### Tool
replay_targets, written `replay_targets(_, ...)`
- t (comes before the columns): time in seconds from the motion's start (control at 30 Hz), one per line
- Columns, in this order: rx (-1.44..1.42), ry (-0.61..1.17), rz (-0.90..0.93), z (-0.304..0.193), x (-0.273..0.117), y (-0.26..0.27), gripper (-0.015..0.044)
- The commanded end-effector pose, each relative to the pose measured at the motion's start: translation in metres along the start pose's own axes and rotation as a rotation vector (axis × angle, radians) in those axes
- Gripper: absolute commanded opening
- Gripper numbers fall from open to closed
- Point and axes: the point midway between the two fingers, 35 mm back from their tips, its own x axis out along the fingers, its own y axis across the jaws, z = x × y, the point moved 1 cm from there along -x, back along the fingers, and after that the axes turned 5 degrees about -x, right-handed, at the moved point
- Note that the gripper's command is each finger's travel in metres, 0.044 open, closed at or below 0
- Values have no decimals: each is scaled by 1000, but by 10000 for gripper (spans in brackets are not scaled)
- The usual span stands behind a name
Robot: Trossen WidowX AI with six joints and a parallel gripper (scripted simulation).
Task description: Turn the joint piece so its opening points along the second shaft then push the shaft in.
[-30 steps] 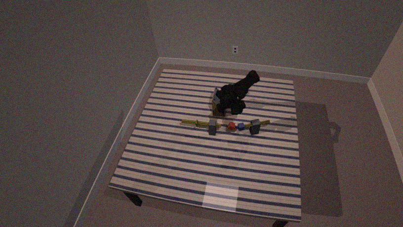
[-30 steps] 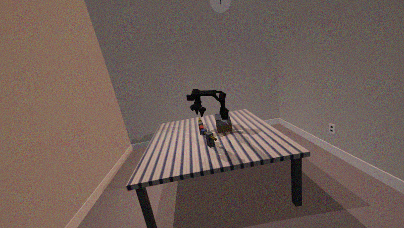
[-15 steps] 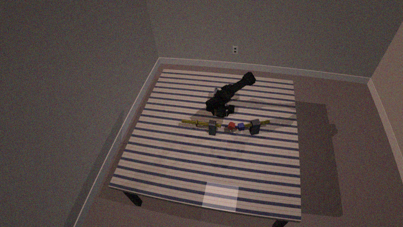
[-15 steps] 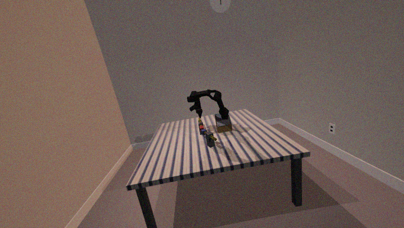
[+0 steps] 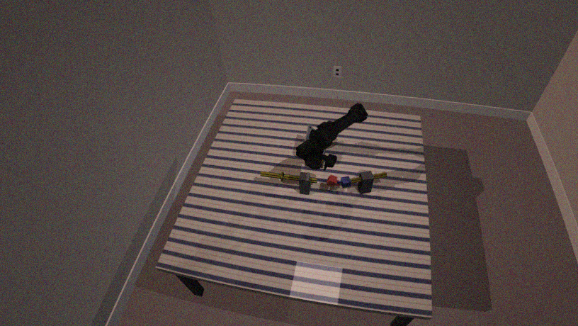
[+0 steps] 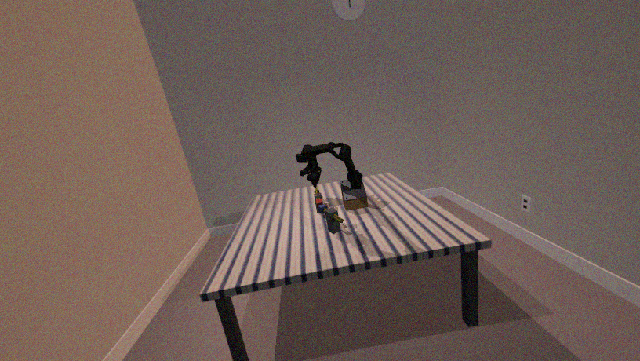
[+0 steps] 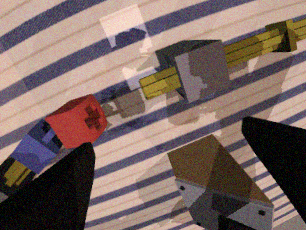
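The red joint piece (image 5: 331, 180) (image 6: 318, 202) (image 7: 75, 125) hangs on the blue hinge part (image 5: 345, 181) (image 7: 35, 150) at the end of the first yellow shaft (image 5: 380, 175), which is held in a grey block (image 5: 365, 183) (image 6: 332, 223). Its dark cross-shaped opening faces toward the near end of the second yellow shaft (image 5: 269, 174) (image 7: 247, 51), with a gap between them. That shaft passes through another grey block (image 5: 304, 185) (image 7: 207, 69) and carries a collar (image 5: 282, 176) (image 7: 283, 38). My gripper (image 7: 170, 136) is open and empty, above and beside the shaft line on the arm-base side, touching nothing visible.
The brown and grey arm base (image 6: 355, 203) (image 7: 200, 155) stands on the striped table (image 5: 242, 227) (image 6: 268, 242), behind the shaft line in the top view. A pale bright patch (image 5: 316, 282) lies near the table's front edge.
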Motion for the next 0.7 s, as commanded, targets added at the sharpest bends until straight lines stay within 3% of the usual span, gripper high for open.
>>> replay_targets(0.0,101,6,-17,-2,3,0,440)
replay_targets(0.67,614,-26,-80,-2,10,4,440)
